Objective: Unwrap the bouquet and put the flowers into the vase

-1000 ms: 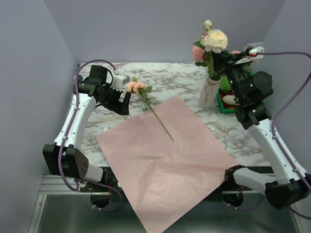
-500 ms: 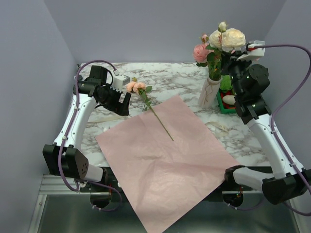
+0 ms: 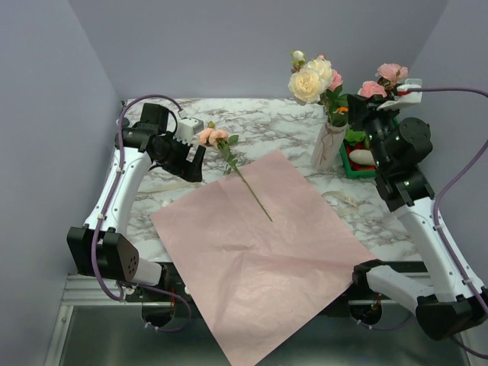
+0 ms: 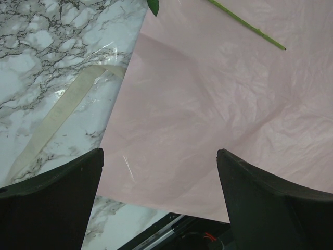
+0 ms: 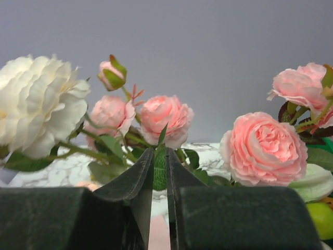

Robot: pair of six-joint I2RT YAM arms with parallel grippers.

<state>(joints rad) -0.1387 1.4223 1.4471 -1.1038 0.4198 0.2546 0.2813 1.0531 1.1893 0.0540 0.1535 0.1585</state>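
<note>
At the left, the left gripper (image 4: 159, 156) hangs wide open and empty near the far left edge of a large flat sheet of pale pink paper (image 3: 259, 259), spread over the white marbled bench (image 3: 267, 122). A strip of cream ribbon (image 4: 57, 122) lies on the bench just beside the sheet. Just right of that gripper, a single peach-orange artificial rose (image 3: 213, 136) lies flat, its blooms on the bench and its thin green stem across the paper. Farther right stands the tall, narrow whitish marbled vase (image 3: 328, 146), upright, with a green tray of plastic vegetables (image 3: 352, 169) just beside it. Above the vase, the right gripper (image 5: 159, 153) is closed on the leafy stems of a bunch of cream and pink artificial roses (image 3: 309, 82). Its blooms splay to both sides, and how deep the stems sit in the vase cannot be told. The pinch looks slight, so the bunch could slip or twist. Any sideways pull on the stems might tip the narrow vase toward the tray. The flat rose may be hard to lift without snagging the paper.
</note>
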